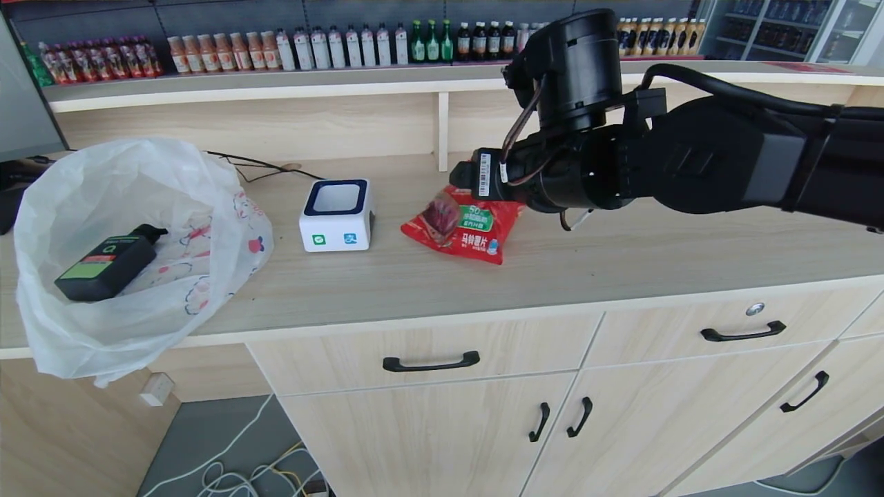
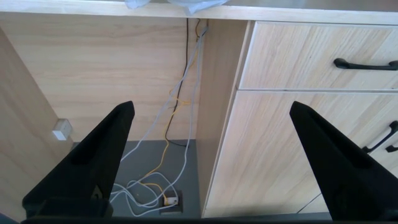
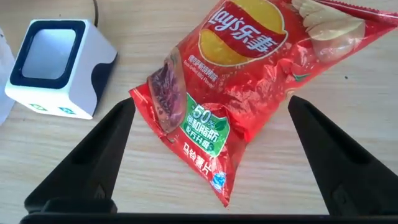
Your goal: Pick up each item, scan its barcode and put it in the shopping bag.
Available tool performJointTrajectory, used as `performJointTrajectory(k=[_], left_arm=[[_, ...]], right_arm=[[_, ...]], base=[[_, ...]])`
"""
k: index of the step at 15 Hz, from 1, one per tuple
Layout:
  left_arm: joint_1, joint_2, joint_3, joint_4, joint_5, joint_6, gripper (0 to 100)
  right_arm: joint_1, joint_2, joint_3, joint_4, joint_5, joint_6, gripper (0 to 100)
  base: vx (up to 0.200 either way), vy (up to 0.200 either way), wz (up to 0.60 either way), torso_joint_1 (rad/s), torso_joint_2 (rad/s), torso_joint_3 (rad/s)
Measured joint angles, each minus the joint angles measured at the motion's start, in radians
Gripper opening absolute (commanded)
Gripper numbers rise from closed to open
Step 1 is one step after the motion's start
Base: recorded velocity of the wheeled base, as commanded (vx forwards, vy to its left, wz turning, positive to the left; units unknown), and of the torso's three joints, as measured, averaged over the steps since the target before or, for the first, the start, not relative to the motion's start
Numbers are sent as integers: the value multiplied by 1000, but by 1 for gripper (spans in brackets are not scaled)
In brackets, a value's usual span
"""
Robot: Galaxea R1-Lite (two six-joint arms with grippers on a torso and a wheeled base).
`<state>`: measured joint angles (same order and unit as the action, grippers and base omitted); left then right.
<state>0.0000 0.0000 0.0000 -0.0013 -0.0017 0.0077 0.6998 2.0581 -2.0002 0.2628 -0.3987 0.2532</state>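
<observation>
A red chips bag [image 1: 459, 228] [image 3: 236, 93] lies on the wooden counter [image 1: 621, 255], just right of the white barcode scanner [image 1: 336, 215] [image 3: 53, 62]. My right gripper [image 3: 211, 106] hovers over the bag, open, with one finger on each side of it; in the head view my wrist hides the fingers. The white shopping bag [image 1: 207, 179] stands open at the counter's left end with a black bottle [image 1: 107, 266] inside. My left gripper [image 2: 211, 106] is open and holds nothing, below counter height in front of the cabinet.
A raised shelf with rows of drink bottles [image 1: 345, 45] runs along the back, and an upright divider [image 1: 442, 131] stands behind the chips. Cables [image 1: 262, 166] trail behind the scanner. Drawers and doors with black handles [image 1: 431, 362] sit below.
</observation>
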Motion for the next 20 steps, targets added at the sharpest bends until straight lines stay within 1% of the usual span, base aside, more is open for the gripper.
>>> performJointTrajectory(k=[4,6,10,14,16,17,18,20], left_arm=[[0,0,0,0,0,0,100],[-1,0,0,0,0,0,100],[0,0,0,0,0,0,100],[0,0,0,0,0,0,100],[0,0,0,0,0,0,100],[0,0,0,0,0,0,100],[0,0,0,0,0,0,100],[0,0,0,0,0,0,100]], right_arm=[[18,59,0,-90,-33,-20,100],[38,94,0,-97,-43,-20,100],[44,120,0,-103,-45,-30,100],[45,119,0,-150,-50,-51,100],[56,108,0,-174,-42,-109,100],[63,105,0,-195,-18,-126,100],[70,105,0,-208,14,-131,100],[71,113,0,-227,40,-111,100]], base=[[0,0,0,0,0,0],[0,0,0,0,0,0],[0,0,0,0,0,0],[0,0,0,0,0,0],[0,0,0,0,0,0],[0,0,0,0,0,0],[0,0,0,0,0,0],[0,0,0,0,0,0]])
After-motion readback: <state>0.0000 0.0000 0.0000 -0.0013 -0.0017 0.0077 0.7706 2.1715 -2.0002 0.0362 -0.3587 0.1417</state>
